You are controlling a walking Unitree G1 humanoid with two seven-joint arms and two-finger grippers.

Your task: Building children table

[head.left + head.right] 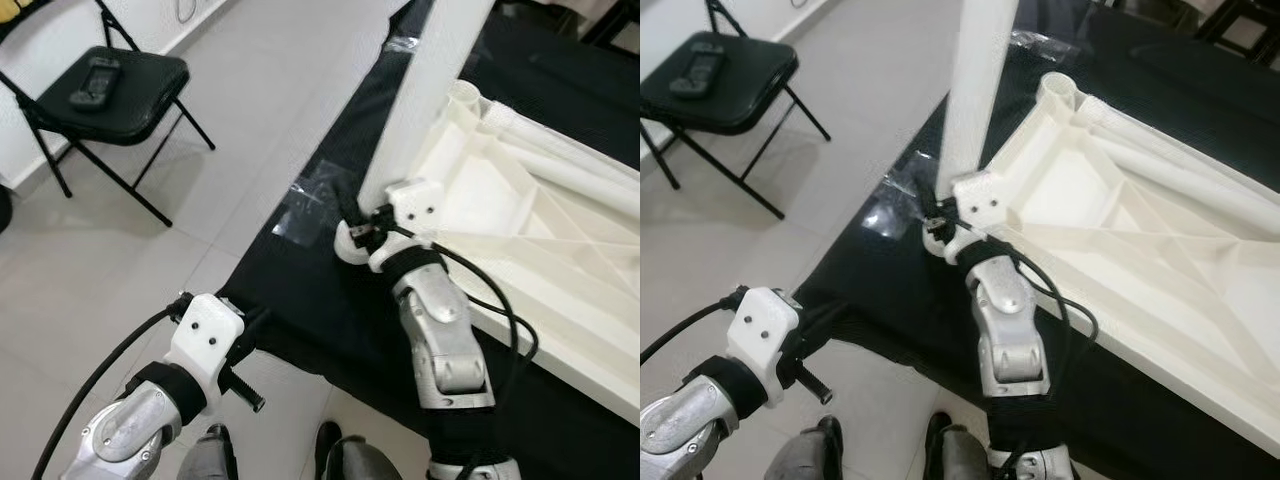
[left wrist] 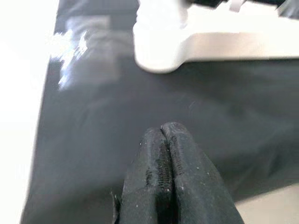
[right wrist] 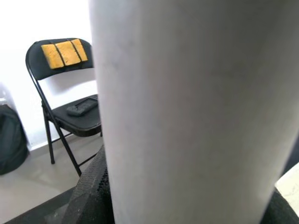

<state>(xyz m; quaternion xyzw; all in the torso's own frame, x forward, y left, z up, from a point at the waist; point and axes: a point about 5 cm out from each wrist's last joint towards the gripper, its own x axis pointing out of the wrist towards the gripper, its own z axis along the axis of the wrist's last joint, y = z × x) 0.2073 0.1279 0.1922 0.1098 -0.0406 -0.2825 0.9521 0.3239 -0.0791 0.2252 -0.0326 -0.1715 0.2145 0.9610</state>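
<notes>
Right end effector (image 1: 936, 222): pinches the low part of the white table leg (image 1: 975, 95), 1 black finger (image 3: 88, 196) curving round each side of the tube in the right wrist view.
Table leg: a plain white tube, standing nearly upright with a slight lean, its foot at the near left corner of the tabletop (image 1: 1140, 240).
Tabletop: white moulded plastic, lying upside down with its ribbed underside up, on the black cloth (image 1: 330, 300); a round socket (image 1: 1058, 88) shows at its far left corner.
Right arm: silver, with a black cable looping beside it, reaching up from the bottom of the head views to the leg's base.
Left end effector (image 2: 168, 154): both black fingers pressed together, gripping nothing, held over the near left corner of the black cloth, well apart from the tabletop.
Left arm: silver with a white wrist block (image 1: 205, 335), low at the left of the head views.
Black cloth: spread over a raised table beneath the tabletop; a patch of clear tape (image 1: 305, 205) lies on it at its left edge, above the pale floor tiles (image 1: 230, 110).
Folding chair (image 1: 105, 95): black, on the tiles off the cloth's left side, with a dark handheld device (image 1: 93, 80) on its seat and yellow strips (image 3: 65, 52) on its backrest.
Robot's feet (image 1: 820, 450): at the near edge of the cloth.
</notes>
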